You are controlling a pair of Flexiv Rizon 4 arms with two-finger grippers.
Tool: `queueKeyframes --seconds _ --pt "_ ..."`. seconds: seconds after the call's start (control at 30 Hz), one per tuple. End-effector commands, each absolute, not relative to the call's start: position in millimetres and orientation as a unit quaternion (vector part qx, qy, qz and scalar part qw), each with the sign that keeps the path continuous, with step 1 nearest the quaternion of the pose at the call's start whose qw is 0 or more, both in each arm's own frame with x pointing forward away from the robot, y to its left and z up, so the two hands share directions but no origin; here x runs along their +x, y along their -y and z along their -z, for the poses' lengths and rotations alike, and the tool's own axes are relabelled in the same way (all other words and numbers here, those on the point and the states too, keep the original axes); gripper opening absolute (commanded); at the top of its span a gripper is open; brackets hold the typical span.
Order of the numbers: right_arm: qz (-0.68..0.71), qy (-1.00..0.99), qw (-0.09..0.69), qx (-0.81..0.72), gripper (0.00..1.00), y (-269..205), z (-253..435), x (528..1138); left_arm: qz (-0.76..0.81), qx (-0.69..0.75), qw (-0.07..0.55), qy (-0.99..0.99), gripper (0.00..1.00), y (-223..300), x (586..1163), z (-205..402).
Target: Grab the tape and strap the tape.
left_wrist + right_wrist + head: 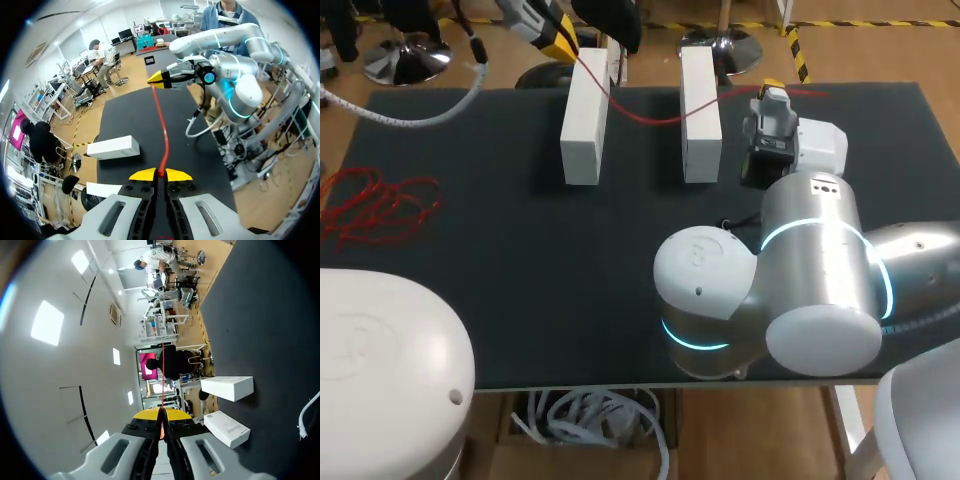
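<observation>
A thin red tape is stretched between my two grippers and sags over two upright white blocks. My left gripper is beyond the table's far edge, behind the left block, shut on one end. My right gripper is just right of the right block, shut on the other end. In the left wrist view the tape runs from my shut left gripper straight ahead to the right gripper. In the right wrist view the right gripper pinches the tape.
A loose heap of red tape lies by the table's left edge. A white cable hangs from my left arm over the far left corner. My right arm's elbow looms over the near right of the black table.
</observation>
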State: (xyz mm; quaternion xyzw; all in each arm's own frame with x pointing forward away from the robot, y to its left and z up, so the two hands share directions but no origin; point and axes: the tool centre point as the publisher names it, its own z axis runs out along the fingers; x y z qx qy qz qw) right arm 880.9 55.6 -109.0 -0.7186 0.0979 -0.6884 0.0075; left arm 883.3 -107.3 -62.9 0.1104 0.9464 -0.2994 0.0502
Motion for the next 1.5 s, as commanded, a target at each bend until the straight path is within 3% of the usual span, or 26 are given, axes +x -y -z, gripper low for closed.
queueKeyframes --seconds 0.03,1.1,1.27,1.5 --pt "0.686 -0.097 0.008 -0.721 0.00 -54 106 881 0.300 0.107 0.050 -0.947 0.00 112 883 63" --pt "0.686 -0.097 0.008 -0.721 0.00 -54 106 881 0.301 0.096 0.050 -0.947 0.00 115 882 62" --pt "0.693 -0.051 -0.055 -0.717 0.00 -44 90 877 0.301 0.096 0.050 -0.947 0.00 115 882 62" --pt "0.707 0.137 -0.208 -0.662 0.00 -36 75 879 0.301 0.096 0.050 -0.947 0.00 115 882 62"
